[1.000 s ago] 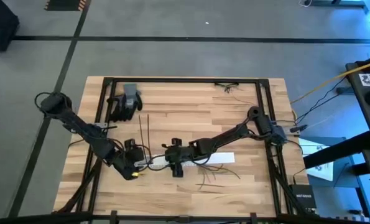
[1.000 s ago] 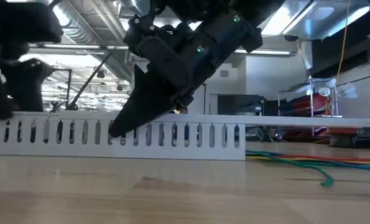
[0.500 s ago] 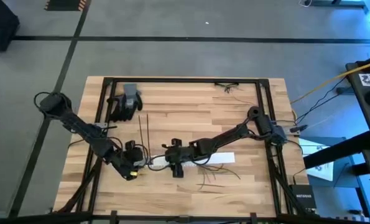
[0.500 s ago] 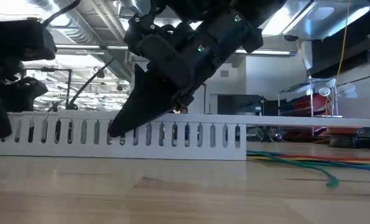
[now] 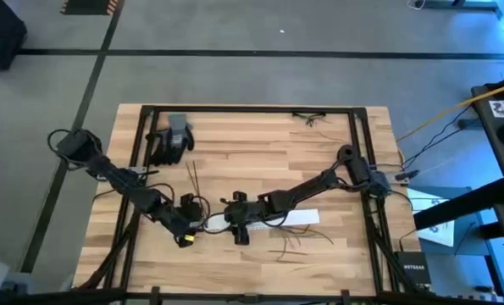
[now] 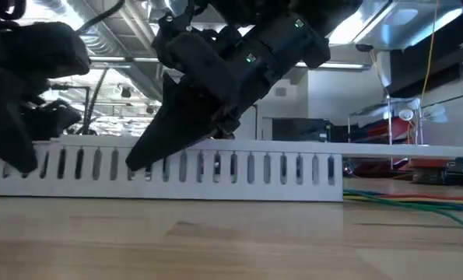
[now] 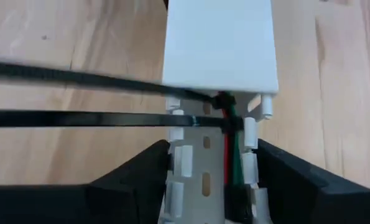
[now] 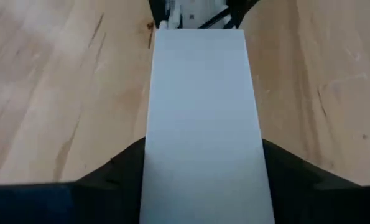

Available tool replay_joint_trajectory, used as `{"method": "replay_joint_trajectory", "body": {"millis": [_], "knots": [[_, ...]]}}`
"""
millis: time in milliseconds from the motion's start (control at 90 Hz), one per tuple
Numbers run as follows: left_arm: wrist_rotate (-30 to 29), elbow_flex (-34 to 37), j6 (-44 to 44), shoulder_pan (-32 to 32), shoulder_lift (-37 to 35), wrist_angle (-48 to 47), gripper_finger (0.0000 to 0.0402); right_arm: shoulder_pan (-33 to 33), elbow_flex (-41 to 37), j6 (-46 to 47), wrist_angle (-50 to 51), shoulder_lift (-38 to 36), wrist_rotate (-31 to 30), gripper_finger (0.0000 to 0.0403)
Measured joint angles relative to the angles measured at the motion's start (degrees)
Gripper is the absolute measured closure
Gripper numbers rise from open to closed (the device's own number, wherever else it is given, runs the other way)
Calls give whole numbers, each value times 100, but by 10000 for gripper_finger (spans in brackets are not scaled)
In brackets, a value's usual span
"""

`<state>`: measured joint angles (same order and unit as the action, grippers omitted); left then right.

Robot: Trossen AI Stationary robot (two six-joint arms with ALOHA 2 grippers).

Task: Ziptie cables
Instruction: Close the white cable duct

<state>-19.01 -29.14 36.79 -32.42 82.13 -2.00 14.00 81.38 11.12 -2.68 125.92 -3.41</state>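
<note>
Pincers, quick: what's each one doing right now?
Left pincer: closed on the white slotted duct at its open end.
Right pincer: closed on the same duct's covered part.

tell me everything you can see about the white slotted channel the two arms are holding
The white channel is a long plastic-looking strip lying flat on the wooden table. Its side wall is cut into upright fingers with slots between. A smooth lid covers most of it; at the open end, red and green wires lie inside. The left gripper and right gripper straddle it close together.
</note>
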Motion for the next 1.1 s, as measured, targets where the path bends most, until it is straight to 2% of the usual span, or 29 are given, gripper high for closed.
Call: {"method": "replay_joint_trajectory", "body": {"millis": [378,633,878,1100], "knots": [[64,-57,-423,212,66,358,192,-15,13,95,-514,147,42,175],[108,-73,-396,164,90,376,190,-9,59,83,-245,154,-52,175],[157,-102,-170,162,67,384,130,-13,71,62,-278,155,-133,175],[317,-636,-79,148,-207,-983,113,-37,76,33,-235,160,-156,175]]}}
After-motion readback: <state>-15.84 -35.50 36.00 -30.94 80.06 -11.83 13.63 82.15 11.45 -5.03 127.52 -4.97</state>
